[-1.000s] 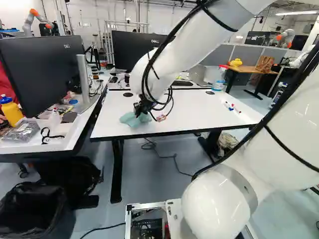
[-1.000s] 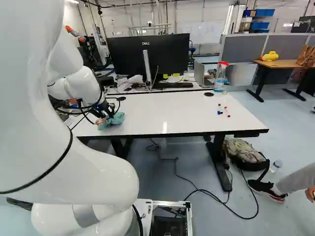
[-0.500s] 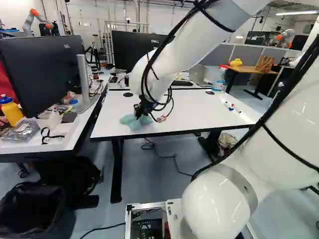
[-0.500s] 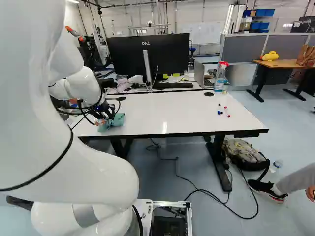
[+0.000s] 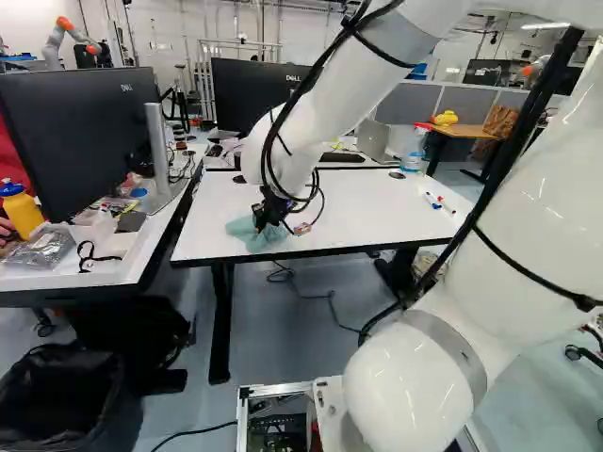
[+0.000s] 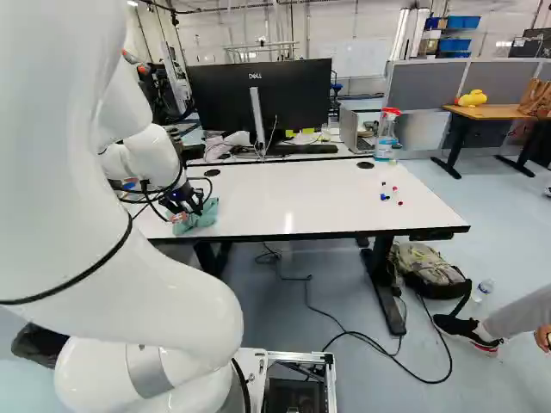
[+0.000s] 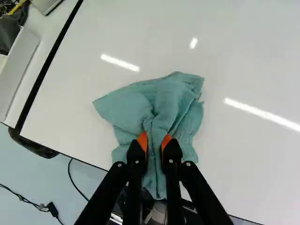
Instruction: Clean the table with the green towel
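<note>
The arm point(image 5: 325, 104) rises from its joint point(image 5: 405, 391) at five o'clock in the left base view, with a black bin point(image 5: 26, 395) on the floor at eight o'clock there. From the joint the arm reaches out to the white counter point(image 5: 349, 207), where the gripper point(image 5: 259, 224) points down at about eight o'clock on its top, near the close edge. In the wrist view the gripper point(image 7: 154, 143) is closed down to a narrow pinch, its orange pads point(image 7: 142, 139) on either side of a bunched fold of the green towel point(image 7: 166, 101). The towel lies rumpled on the counter; taking twelve as straight ahead of the fingers, it fans out from ten to one o'clock, and a strip runs back between them toward six. In the right base view, some blue and red pens point(image 6: 384, 197) lie on the counter at three o'clock from the towel, well apart from it, and a backpack point(image 6: 426, 267) sits on the floor at five o'clock from the pens. Beyond, the spray bottle point(image 6: 386, 136) stands near the counter's far edge, at two o'clock from the towel, and a black monitor point(image 6: 293, 95) rises behind at one o'clock.
</note>
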### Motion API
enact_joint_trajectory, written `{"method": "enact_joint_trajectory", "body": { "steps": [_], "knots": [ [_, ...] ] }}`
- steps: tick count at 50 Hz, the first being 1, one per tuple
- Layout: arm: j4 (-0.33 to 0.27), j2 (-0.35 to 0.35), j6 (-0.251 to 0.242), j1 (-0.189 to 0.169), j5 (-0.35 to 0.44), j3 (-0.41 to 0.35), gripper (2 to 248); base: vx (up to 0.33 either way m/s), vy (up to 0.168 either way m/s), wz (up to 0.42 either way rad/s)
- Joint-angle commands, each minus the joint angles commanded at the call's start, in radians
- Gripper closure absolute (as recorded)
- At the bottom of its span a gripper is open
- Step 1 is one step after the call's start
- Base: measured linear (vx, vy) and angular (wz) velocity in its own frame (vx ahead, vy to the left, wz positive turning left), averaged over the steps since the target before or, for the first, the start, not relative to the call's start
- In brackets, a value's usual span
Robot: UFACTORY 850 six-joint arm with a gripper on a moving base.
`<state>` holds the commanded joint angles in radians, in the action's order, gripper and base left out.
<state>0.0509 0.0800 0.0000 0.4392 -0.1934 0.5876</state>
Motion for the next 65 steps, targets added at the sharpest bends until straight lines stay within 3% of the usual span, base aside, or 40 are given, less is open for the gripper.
{"method": "enact_joint_trajectory", "body": {
  "steps": [16, 38, 52, 65],
  "knots": [
    [0.0, -0.008, 0.0, -0.003, 0.0, 0.007, 199, 0.0, 0.0, 0.0],
    [0.0, -0.111, 0.0, -0.024, 0.0, 0.112, 199, 0.0, 0.0, 0.0],
    [0.0, -0.144, 0.0, 0.016, 0.0, 0.147, 199, 0.0, 0.0, 0.0],
    [0.0, -0.12, 0.0, 0.059, 0.0, 0.122, 199, 0.0, 0.0, 0.0]
  ]
}}
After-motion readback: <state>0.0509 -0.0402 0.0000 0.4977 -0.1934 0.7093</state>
